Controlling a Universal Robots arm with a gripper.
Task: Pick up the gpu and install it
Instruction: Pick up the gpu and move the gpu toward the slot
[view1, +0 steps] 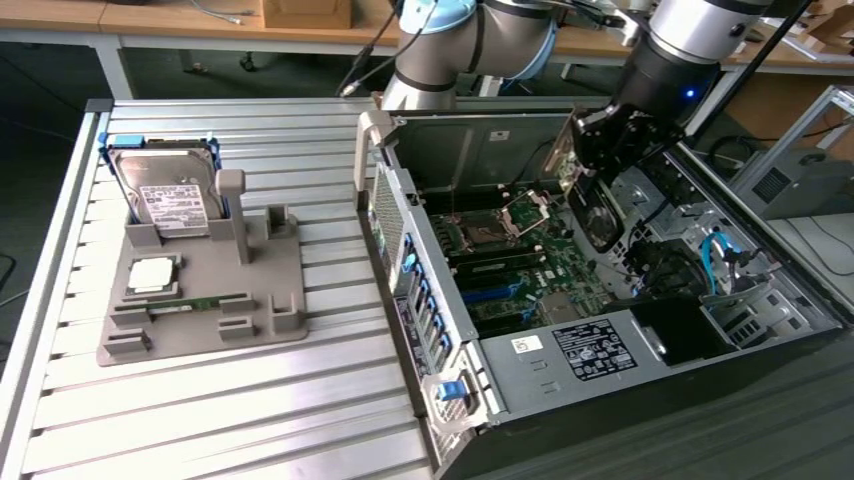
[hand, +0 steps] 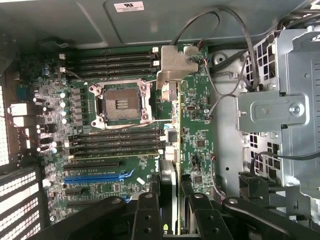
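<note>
My gripper (view1: 607, 135) is shut on the gpu (view1: 597, 215) and holds it over the open computer case (view1: 441, 330), above the motherboard (view1: 514, 270). In the wrist view the gpu (hand: 176, 62) is edge-on: a thin card runs away from the gripper (hand: 170, 200), with its silver metal bracket at the far end. The dark fingers (hand: 147, 210) clamp the card from both sides. The card hangs clear of the board, over the area beside the CPU socket (hand: 120, 104). The blue expansion slot (hand: 97, 176) lies off to one side of it.
A metal drive cage (hand: 285, 110) and loose cables (hand: 225, 75) stand close beside the card inside the case. On the slatted table at the exterior view's left, a grey fixture (view1: 200, 300) holds a hard drive (view1: 167, 195), a processor chip (view1: 151, 272) and a memory stick (view1: 200, 302).
</note>
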